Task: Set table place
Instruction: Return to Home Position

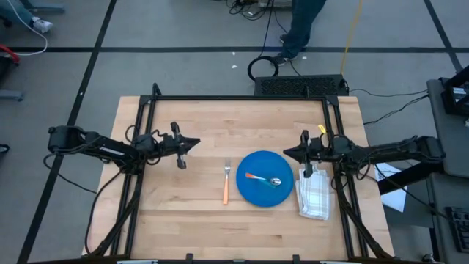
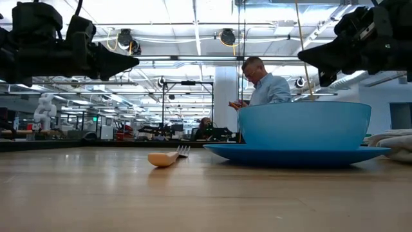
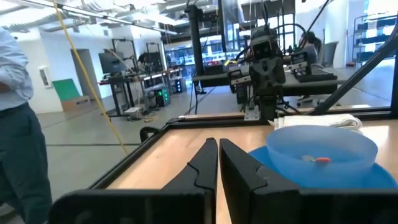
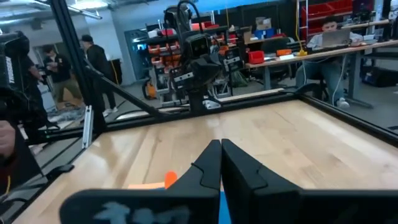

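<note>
left tool point(image 1: 196, 142): closed, empty, over desk point(image 1: 176, 220)
right tool point(image 1: 286, 152): closed, empty, near cloth point(image 1: 316, 199)
spoon point(image 1: 262, 179): in bowl point(image 2: 302, 122) on plate point(image 2: 296, 153)
fork point(image 1: 226, 187): left of plate

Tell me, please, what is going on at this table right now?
The place setting looks finished. A blue bowl sits on a blue plate with an orange spoon inside it. A light orange fork lies left of the plate, and a folded cloth lies to its right on the wooden table. Neither arm holds anything: the left gripper and the right gripper, both shut, hover above the table on either side of the setting.
</note>
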You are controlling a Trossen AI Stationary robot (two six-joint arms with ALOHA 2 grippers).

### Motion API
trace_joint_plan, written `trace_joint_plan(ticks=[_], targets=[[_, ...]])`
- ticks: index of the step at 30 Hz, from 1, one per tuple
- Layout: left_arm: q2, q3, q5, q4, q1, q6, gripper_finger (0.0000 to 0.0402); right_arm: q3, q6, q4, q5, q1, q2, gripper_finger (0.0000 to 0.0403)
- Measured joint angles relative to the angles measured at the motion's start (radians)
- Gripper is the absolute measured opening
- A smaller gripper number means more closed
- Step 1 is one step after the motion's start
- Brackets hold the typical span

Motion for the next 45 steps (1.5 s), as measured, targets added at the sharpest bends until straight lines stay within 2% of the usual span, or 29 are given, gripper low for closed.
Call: trace_joint_plan(ticks=[7, 13, 20, 31, 36, 40, 42, 45], targets=[[-0.023, 0.0, -0.004, 0.0, -0.006, 0.009, 0.0023, -0.002, -0.009, -0.067, -0.002, -0.002, -0.073, 0.0], [-0.125, 0.0, -0.025, -0.024, -0.096, 0.09, 0.0005, -0.003, -0.033, -0.169, -0.001, -0.001, -0.188, 0.0], [-0.284, 0.0, -0.264, -0.191, -0.251, 0.202, 0.0015, -0.003, -0.053, -0.274, 0.001, -0.001, -0.322, 0.0], [-0.462, 0.001, -0.729, -0.234, -0.515, 0.387, 0.0007, -0.003, -0.068, -0.382, 0.005, -0.001, -0.456, 0.0], [-0.478, 0.001, -0.73, -0.302, -0.542, 0.409, 0.0018, -0.003, -0.095, -0.387, 0.005, -0.001, -0.469, 0.0], [-0.474, 0.001, -0.624, -0.355, -0.508, 0.423, 0.0012, -0.003, -0.11, -0.384, 0.005, -0.001, -0.469, 0.0], [-0.476, 0.001, -0.571, -0.309, -0.485, 0.429, 0.0006, -0.003, -0.113, -0.38, 0.005, -0.001, -0.469, 0.0], [-0.499, 0.001, -0.55, -0.201, -0.477, 0.494, 0.0003, -0.004, -0.113, -0.371, 0.004, 0.001, -0.469, 0.0]])
